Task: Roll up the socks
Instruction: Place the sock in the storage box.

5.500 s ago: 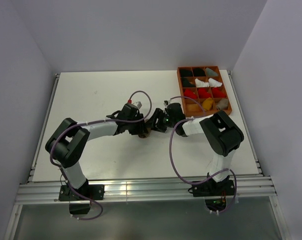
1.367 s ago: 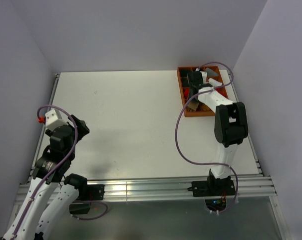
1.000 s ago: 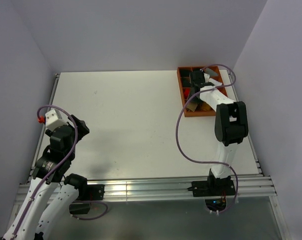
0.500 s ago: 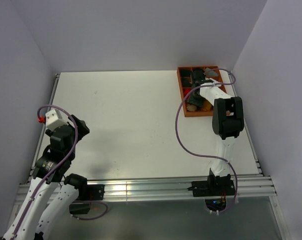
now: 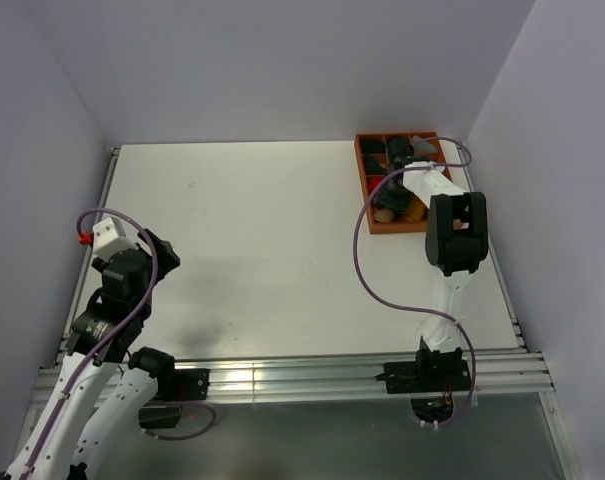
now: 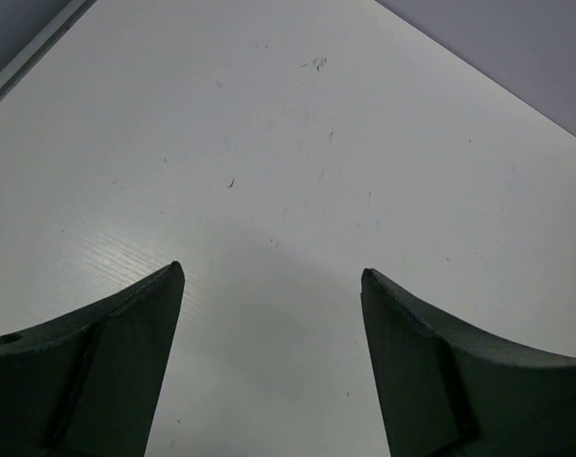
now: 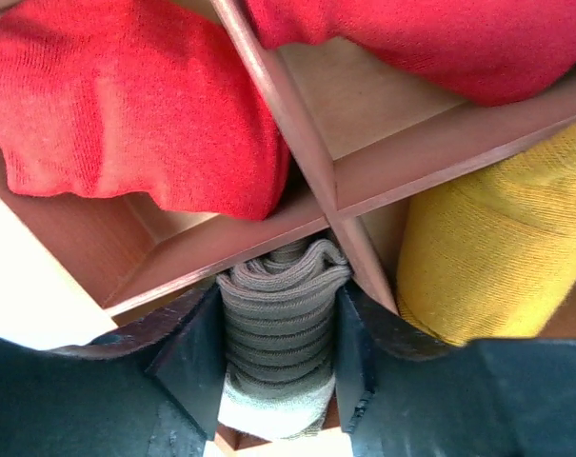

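White table (image 5: 262, 220) between lilac walls (image 5: 282, 70), orange tray (image 5: 362, 180) far right. Left gripper (image 6: 270, 271) spread above the table; right gripper (image 7: 278, 295) pinches a rolled sock (image 7: 283, 333) in 1 tray compartment.

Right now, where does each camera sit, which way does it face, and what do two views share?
Top external: above and behind the bases, looking down on the white table; left arm folded near-left, right arm extended to the orange compartment tray.
Left wrist: on the left arm, facing down at the table; its open left gripper shows.
Right wrist: just above the tray, facing red sock bundles and a mustard-yellow roll; the right gripper clamps a grey-brown ribbed rolled sock.
Shared: top and right wrist show the tray.
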